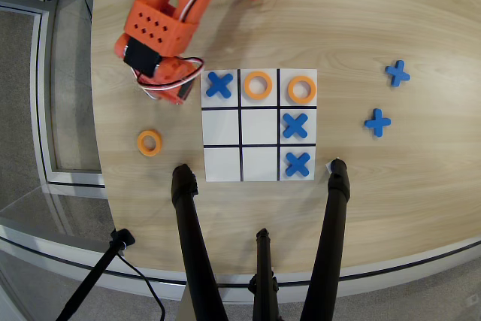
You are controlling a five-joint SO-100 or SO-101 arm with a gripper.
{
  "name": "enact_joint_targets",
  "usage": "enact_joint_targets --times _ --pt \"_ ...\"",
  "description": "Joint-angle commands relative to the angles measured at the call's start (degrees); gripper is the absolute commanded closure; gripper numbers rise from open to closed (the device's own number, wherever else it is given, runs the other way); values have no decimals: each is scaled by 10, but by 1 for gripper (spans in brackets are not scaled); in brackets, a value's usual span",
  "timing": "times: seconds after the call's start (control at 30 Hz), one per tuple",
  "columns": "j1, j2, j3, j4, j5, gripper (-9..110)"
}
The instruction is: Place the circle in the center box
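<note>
A pale wood-grain surface (391,20) fills the overhead view, with a grey floor and cables beyond its left edge and black tripod legs at the near side. The orange arm reaches in from the far left; its end effector (171,89) sits just left of the white board, and whether it is open or closed cannot be told from above. The circle (149,143) lies alone on the bare wood, near-left of the board. It looks light, rigid and thin, likely smooth plastic, so a pinch across one side of the rim, one finger through the hole, should suit it. The center box (259,127) is empty. Blue crosses and two other rings occupy outer cells.
</note>
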Motion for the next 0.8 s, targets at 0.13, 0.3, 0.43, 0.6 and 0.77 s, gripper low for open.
enact_joint_targets --times 0.13,0.3,0.43,0.6,0.77 --pt "-116 88 -42 4 104 102" --pt "-194 84 -73 10 143 102" --pt "-243 44 -125 16 177 102" --pt "-288 -18 -197 47 200 102" --pt "-325 -69 -236 69 222 102"
